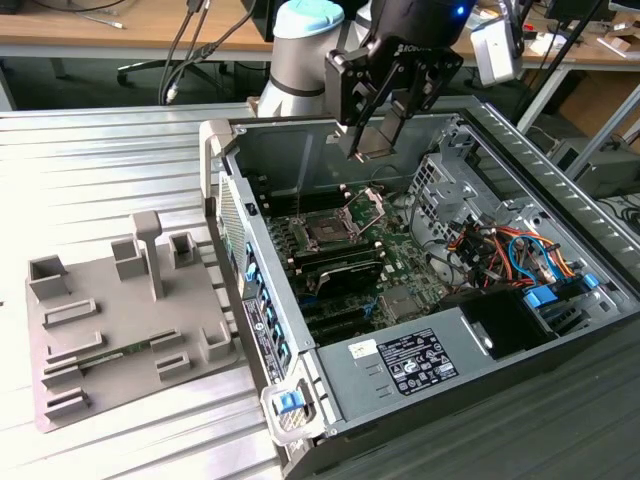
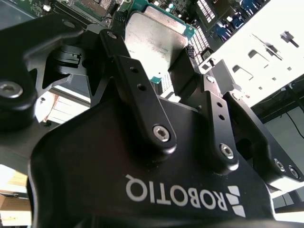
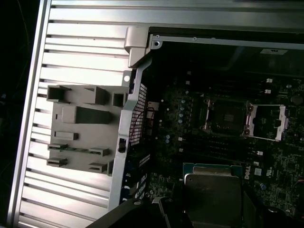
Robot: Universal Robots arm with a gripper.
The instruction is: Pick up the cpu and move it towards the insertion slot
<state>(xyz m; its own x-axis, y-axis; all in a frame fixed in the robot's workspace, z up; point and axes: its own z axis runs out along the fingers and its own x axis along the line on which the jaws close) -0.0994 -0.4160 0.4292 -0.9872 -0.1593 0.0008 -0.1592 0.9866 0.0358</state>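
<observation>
Ribbed aluminium table (image 1: 100,180) carries an open computer case (image 1: 250,290) lying on its side; a grey moulded plastic fixture plate (image 1: 110,330) sits just beside the case, on the exterior view's left. The gripper (image 1: 378,140) hangs over the case's open side; its 2 black fingers (image 2: 137,90) pinch the cpu (image 2: 154,40) by 2 opposite edges. The cpu is square, so it has no long axis; it is held flat, with its dull silvery metal face turned up toward both wrist views and a thin green rim around that face. It is in the air above the green motherboard (image 1: 370,280), apart from the insertion slot (image 1: 330,232); in the exterior view it sits higher and toward the exterior view's right of the slot. The slot is a dark square recess in a silver metal frame; its hinged bracket (image 1: 365,207) is swung open beside it.
</observation>
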